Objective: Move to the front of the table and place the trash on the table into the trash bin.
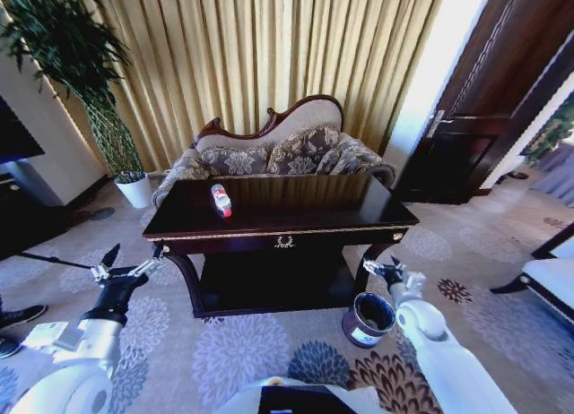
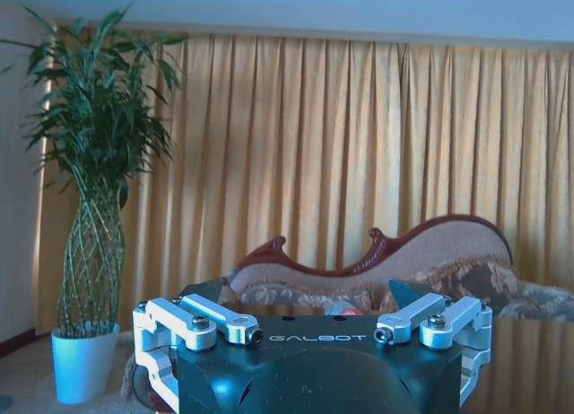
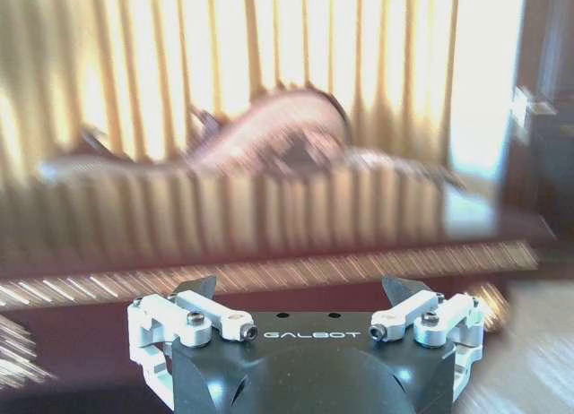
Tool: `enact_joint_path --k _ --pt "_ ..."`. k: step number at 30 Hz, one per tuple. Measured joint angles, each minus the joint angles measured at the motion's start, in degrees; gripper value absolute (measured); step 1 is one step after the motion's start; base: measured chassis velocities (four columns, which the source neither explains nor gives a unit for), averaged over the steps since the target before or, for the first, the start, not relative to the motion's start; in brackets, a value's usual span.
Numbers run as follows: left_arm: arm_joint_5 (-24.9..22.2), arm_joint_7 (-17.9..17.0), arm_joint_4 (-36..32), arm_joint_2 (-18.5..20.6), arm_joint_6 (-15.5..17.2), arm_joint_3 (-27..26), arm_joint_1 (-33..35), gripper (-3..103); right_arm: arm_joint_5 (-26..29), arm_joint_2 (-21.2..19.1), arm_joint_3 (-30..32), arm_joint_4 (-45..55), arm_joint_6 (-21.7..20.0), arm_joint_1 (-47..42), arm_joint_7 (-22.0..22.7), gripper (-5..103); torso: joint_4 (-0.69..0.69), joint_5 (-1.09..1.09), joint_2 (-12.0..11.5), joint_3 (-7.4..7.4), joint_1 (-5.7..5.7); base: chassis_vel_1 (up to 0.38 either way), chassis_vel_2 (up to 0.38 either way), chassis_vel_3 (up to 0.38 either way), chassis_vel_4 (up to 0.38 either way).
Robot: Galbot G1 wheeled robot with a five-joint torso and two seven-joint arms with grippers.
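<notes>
The glossy dark-brown table [image 1: 359, 212] stands straight ahead, with a gold emblem on its front drawer. A clear plastic bottle [image 1: 221, 200] with a red label and cap lies on the left half of its top. The small round dark trash bin [image 1: 369, 319] sits on the carpet by the table's front right leg. My left gripper [image 1: 134, 253] hovers open just off the table's front left corner. My right gripper [image 1: 383, 266] is open too, near the front right leg and just above the bin. In the wrist views both the left gripper [image 2: 303, 293] and the right gripper [image 3: 300, 288] have their fingers spread with nothing between them.
A patterned sofa [image 1: 269, 154] stands behind the table against gold curtains. A tall plant in a white pot [image 1: 136, 190] is at the back left, a dark door [image 1: 484, 118] at the right, and a white bench [image 1: 552, 275] at the far right. A person's shoe [image 1: 13, 320] rests at the left edge.
</notes>
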Motion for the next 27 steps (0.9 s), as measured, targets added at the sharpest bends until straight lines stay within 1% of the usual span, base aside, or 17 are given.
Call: enact_joint_path --k 1,2,3,5,6,8,11,13,14,16,17,18,21,27 --pt "-0.03 0.04 0.00 0.00 0.00 0.02 -0.03 100 0.02 0.06 0.00 2.17 -0.36 -0.75 0.25 100 0.01 0.01 0.00 0.00 0.00 0.000 0.000 0.000 0.000" --pt "-0.10 0.00 0.00 -0.01 0.00 0.07 -0.09 100 -0.04 0.31 -0.30 6.66 -0.94 -2.36 0.78 100 -0.02 0.02 0.00 0.00 0.00 0.000 0.000 0.000 0.000" --pt "-0.19 0.00 0.00 0.00 0.00 0.07 -0.13 100 -0.13 0.46 -0.49 8.98 -1.14 -3.13 1.12 100 -0.01 0.02 0.00 0.00 0.00 0.000 0.000 0.000 0.000" --pt "-0.32 0.00 0.00 -0.01 0.00 0.07 -0.14 100 -0.17 0.58 -0.71 10.62 -1.24 -3.66 1.26 100 -0.02 0.01 0.00 0.00 0.00 0.000 0.000 0.000 0.000" --pt "-0.75 -0.01 0.00 0.01 0.00 -0.07 -0.16 100 -0.50 0.87 -1.25 14.56 -1.48 -5.03 1.77 100 -0.02 0.02 0.00 0.00 0.00 0.000 0.000 0.000 0.000" --pt "-1.12 0.02 0.00 0.14 0.00 -0.37 -0.18 100 -1.00 1.10 -1.85 18.98 -1.80 -6.43 2.07 100 -0.01 0.02 0.00 0.00 0.00 0.000 0.000 0.000 0.000" --pt "-1.22 0.06 0.00 0.28 0.01 -0.46 -0.20 100 -1.27 1.19 -2.39 21.86 -2.25 -7.21 2.21 100 -0.02 0.02 0.00 0.00 0.00 0.000 0.000 0.000 0.000" --pt "-1.23 0.13 0.00 0.31 0.02 -0.45 -0.21 100 -1.30 1.18 -2.72 22.81 -2.73 -6.97 2.22 100 -0.02 0.01 0.00 0.00 -0.01 0.000 0.000 0.000 0.000" --pt "-1.23 0.31 0.00 0.33 0.03 -0.24 -0.22 100 -1.32 0.91 -3.43 21.97 -3.19 -5.22 2.21 100 -0.01 0.02 0.00 0.00 0.00 0.000 0.000 0.000 0.000" --pt "-1.22 0.37 -0.01 0.35 0.03 -0.21 -0.22 100 -1.33 0.82 -3.57 21.45 -3.24 -4.73 2.20 100 -0.01 0.02 0.00 0.00 -0.01 0.000 0.000 0.000 0.000" --pt "-1.22 0.50 -0.01 0.48 0.03 -0.20 -0.20 100 -1.31 0.48 -3.89 19.65 -3.27 -3.26 1.98 100 0.01 0.04 0.00 0.01 0.00 0.000 0.000 0.000 0.000" --pt "-1.23 0.54 -0.01 0.61 0.03 -0.26 -0.18 100 -1.17 0.25 -3.99 18.85 -3.27 -2.74 1.75 100 0.00 0.04 0.00 0.01 0.00 0.000 0.000 0.000 0.000" --pt "-1.29 0.56 -0.01 0.80 0.03 -0.47 -0.11 100 -0.97 -0.08 -4.04 17.01 -3.12 -2.38 0.82 100 -0.01 0.04 0.00 0.01 0.00 0.000 0.000 0.000 0.000" --pt "-1.30 0.60 -0.01 0.73 0.04 -0.40 0.03 100 -0.87 -0.08 -4.30 15.45 -2.73 -1.72 0.42 100 -0.01 0.03 0.00 0.00 -0.01 0.000 0.000 0.000 0.000"
